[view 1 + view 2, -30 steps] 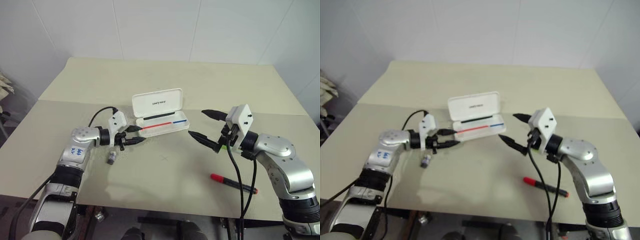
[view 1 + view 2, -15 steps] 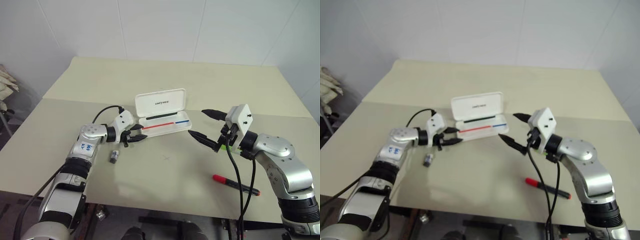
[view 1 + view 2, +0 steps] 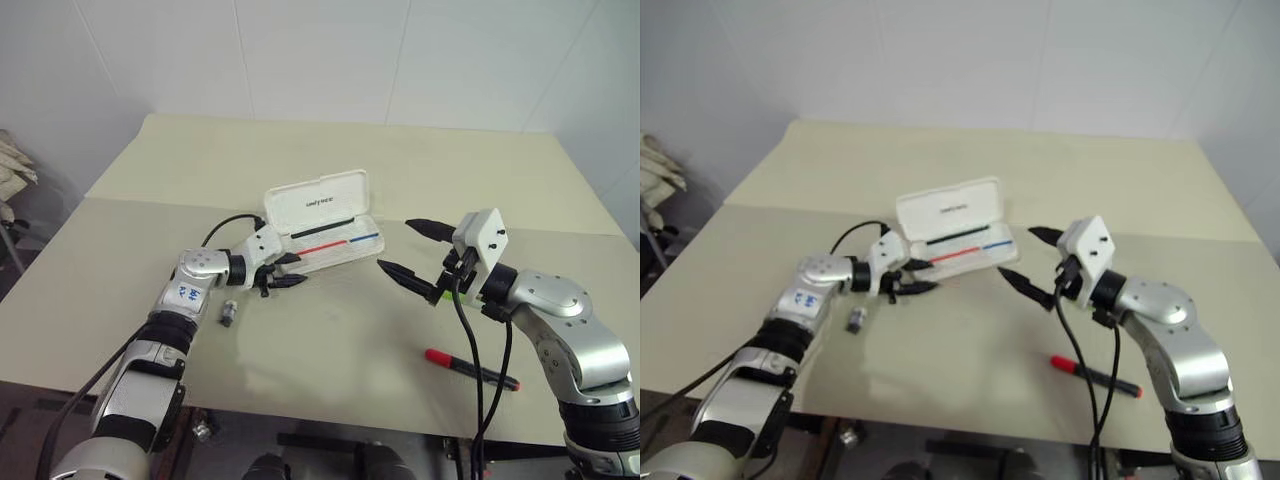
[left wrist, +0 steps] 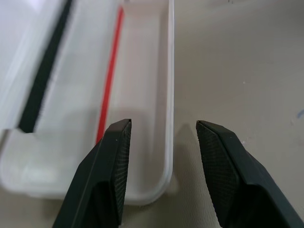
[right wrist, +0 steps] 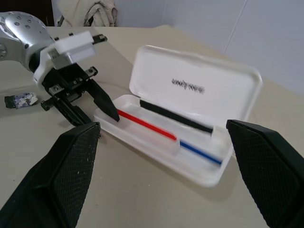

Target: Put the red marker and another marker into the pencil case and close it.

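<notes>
Pencil case (lid up) astride the open, empty left pincer's fingertips.

One pencil case, one red marker, two claws.

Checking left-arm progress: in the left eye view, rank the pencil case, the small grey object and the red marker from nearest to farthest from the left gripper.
1. pencil case, at the left gripper fingertips.
2. small grey object, beside the forearm.
3. red marker, far right.
</notes>
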Available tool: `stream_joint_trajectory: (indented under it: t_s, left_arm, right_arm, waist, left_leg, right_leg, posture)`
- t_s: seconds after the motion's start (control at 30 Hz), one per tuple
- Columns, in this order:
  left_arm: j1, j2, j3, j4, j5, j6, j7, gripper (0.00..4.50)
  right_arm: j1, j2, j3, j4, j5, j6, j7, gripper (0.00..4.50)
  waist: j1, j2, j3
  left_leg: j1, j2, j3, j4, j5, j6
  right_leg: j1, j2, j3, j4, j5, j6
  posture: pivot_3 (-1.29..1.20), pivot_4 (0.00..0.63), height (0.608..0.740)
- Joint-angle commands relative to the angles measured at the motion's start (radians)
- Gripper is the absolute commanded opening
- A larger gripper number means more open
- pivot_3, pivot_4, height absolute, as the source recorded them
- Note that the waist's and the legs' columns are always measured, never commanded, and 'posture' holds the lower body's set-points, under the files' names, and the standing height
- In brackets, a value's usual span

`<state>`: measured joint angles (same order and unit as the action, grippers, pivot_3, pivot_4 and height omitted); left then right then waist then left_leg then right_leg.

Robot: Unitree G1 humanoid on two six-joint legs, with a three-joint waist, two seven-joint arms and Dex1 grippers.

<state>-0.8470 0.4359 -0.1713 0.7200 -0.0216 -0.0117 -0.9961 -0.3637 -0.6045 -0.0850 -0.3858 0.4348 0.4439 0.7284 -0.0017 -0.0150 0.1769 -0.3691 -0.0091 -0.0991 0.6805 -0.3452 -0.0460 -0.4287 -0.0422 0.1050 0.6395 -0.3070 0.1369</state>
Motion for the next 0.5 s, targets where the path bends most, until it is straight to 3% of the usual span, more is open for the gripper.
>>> stream_joint_trajectory:
  t_s: [0.03,0.3,0.4,0.5]
  left_arm:
    - [-0.032,-0.011,-0.027,0.067,0.042,0.013,-0.007,2.24]
    - [-0.092,-0.04,-0.062,0.141,0.078,0.019,-0.022,2.24]
    - [-0.099,-0.041,-0.069,0.151,0.094,0.032,-0.02,1.66]
    - [-0.102,-0.041,-0.072,0.155,0.108,0.051,-0.013,0.7]
  right_arm:
    - [-0.003,-0.011,-0.03,-0.041,0.027,0.009,-0.005,4.5]
    - [-0.021,-0.04,-0.037,-0.028,0.038,0.02,0.014,4.5]
    - [-0.029,-0.043,-0.036,-0.026,0.041,0.023,0.015,4.5]
    - [-0.033,-0.044,-0.037,-0.025,0.043,0.025,0.016,4.5]
  waist:
    - [0.0,0.0,0.0]
    - [-0.003,0.0,0.0]
    - [-0.003,0.0,0.0]
    - [-0.001,0.0,0.0]
  left_leg:
    - [0.0,0.0,0.0,0.0,0.0,0.0]
    - [0.001,-0.002,0.001,0.0,0.002,0.0]
    - [0.001,-0.001,0.001,0.0,0.002,0.0]
    - [0.001,-0.002,0.001,0.0,0.002,0.0]
  right_leg:
    - [0.0,0.0,0.0,0.0,0.0,0.0]
    - [0.0,0.0,0.0,0.002,0.0,0.0]
    - [0.0,0.0,0.0,0.003,0.0,0.0]
    - [0.0,0.0,0.0,0.003,0.0,0.0]
  posture:
    - [0.0,0.15,0.74]
    - [0.0,0.15,0.74]
    - [0.0,0.15,0.74]
    - [0.0,0.15,0.74]
